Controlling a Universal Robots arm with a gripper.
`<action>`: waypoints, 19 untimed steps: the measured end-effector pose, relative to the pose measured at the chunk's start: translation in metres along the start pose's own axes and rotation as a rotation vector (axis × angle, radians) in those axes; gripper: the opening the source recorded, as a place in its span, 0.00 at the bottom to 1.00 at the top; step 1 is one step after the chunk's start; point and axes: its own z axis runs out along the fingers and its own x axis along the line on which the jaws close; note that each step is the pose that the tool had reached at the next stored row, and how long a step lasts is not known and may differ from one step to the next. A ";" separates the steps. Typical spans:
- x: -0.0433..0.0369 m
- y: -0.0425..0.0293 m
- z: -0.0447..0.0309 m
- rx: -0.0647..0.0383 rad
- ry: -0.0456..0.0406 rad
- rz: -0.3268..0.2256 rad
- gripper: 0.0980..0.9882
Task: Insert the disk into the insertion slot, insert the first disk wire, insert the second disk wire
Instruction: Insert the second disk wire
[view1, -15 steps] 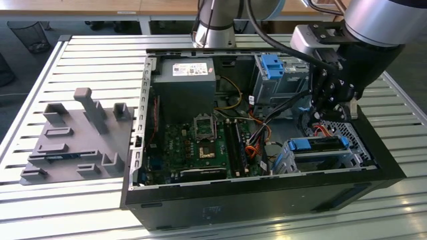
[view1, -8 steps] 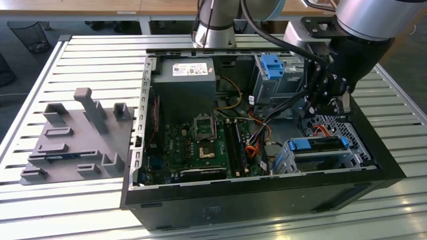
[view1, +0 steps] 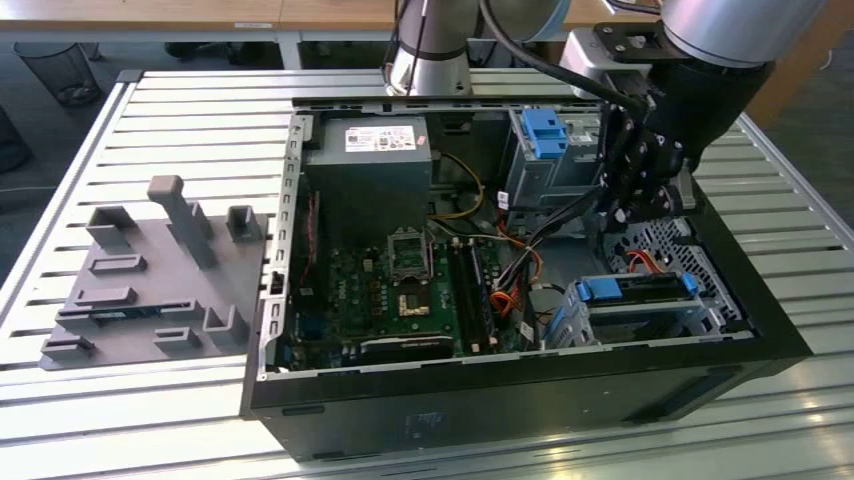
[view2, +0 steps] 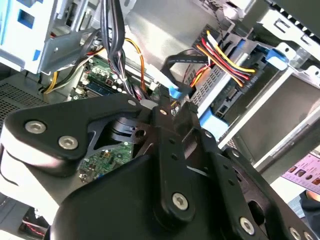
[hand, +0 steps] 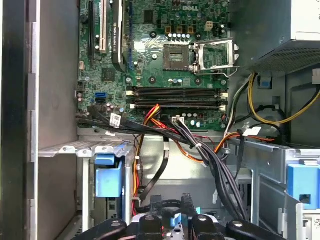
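Note:
The disk (view1: 641, 290), in its blue carrier, lies inside the insertion slot (view1: 594, 322), a low metal cage at the case's corner on the exterior view's right. My gripper (view1: 627, 215) hangs inside the case just above and behind the slot. In both wrist views the gripper (view2: 172, 102) (hand: 173, 212) is part open at the blue connector (view2: 175, 92) (hand: 174, 220) of a flat black wire (hand: 159, 176). A red, yellow and black wire bundle (view2: 227, 57) runs to a black plug at the disk's end (view2: 231, 93), next to the blue carrier (view2: 212, 122).
The taller bay with a blue bracket (view1: 541, 140) stands behind the gripper. The motherboard (view1: 400, 290) and the power supply (view1: 367, 165) fill the case's other side. Black cables (hand: 215, 165) cross near the gripper. A grey fixture (view1: 154, 275) sits on the slatted table (view1: 200, 100).

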 end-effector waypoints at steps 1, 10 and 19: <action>-0.0008 0.0000 0.0000 0.000 0.0007 0.000 0.22; -0.0025 -0.0015 0.0064 0.002 0.0497 -0.001 0.22; -0.0042 -0.0044 0.0081 0.002 0.0554 -0.001 0.09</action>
